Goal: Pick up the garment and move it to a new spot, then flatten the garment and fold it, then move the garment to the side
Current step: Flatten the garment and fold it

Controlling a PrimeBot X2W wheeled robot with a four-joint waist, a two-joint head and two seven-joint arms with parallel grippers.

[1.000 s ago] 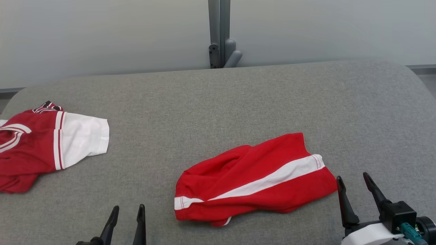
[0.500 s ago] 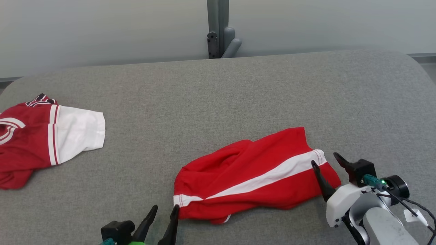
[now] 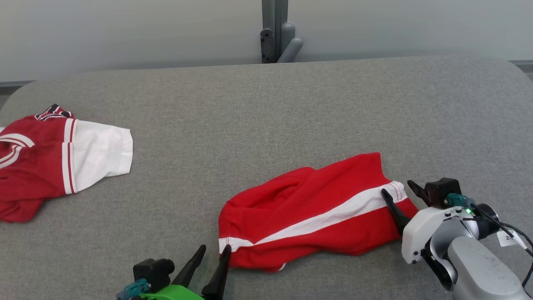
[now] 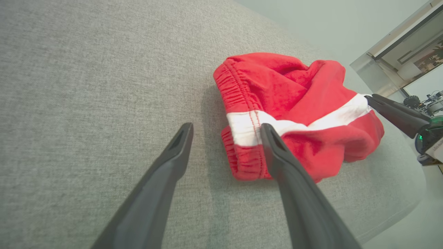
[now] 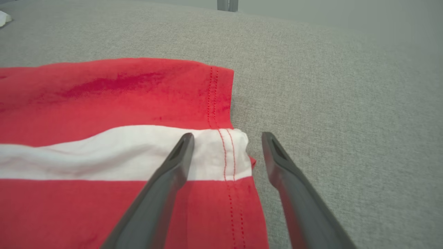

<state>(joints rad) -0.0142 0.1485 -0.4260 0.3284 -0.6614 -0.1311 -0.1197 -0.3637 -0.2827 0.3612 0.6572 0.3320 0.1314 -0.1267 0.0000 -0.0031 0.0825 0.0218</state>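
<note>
The garment (image 3: 308, 212), red shorts with a white side stripe, lies crumpled on the grey padded table (image 3: 266, 108), front and right of centre. My left gripper (image 3: 215, 249) is open at its elastic waistband end. In the left wrist view the garment (image 4: 297, 103) has one finger over the waistband's white stripe and the other over bare table, either side of the left gripper (image 4: 225, 127). My right gripper (image 3: 396, 187) is open at the leg hem. In the right wrist view the garment (image 5: 104, 103) has its stitched hem corner between the fingers of the right gripper (image 5: 227, 135). Nothing is held.
A second red and white garment (image 3: 50, 166) lies at the table's left edge. A grey post (image 3: 275, 33) stands behind the table against the pale wall. The table's rounded right edge is close beyond the right arm.
Both grippers have come in to the garment's two ends: the left rightward to the waistband, the right forward and leftward onto the hem. The head view shifted slightly. The garment has not moved.
</note>
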